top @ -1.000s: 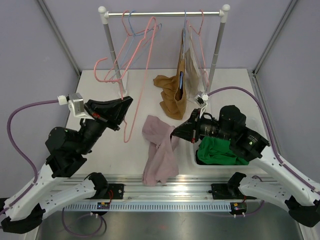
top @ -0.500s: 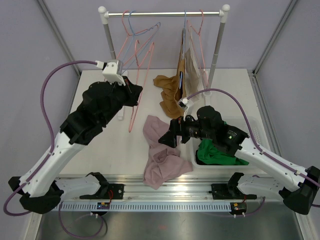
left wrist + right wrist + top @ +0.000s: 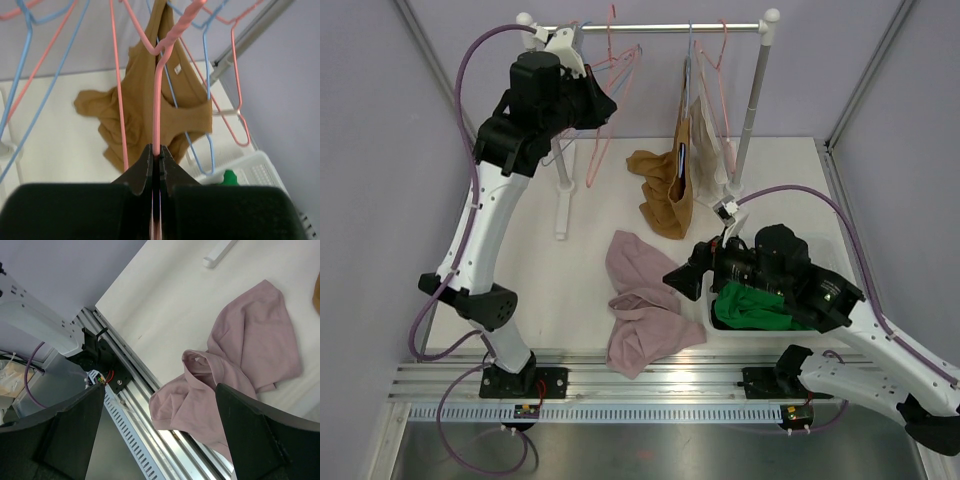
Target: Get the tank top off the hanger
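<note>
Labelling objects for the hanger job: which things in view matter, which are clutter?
Job: pink wire hanger, pinched in left claw; crumpled pink fabric tank top on table; open right claw over it.
Clutter: tan fabric top on metal rail; green cloth in white plastic bin.

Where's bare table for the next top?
Widest bare patch: the table between the pink top and the left arm, in front of the rack foot. A smaller one lies behind the bin, right of the rack post, under a cable. The centre is crowded: tan top, pink top and right gripper sit close.
</note>
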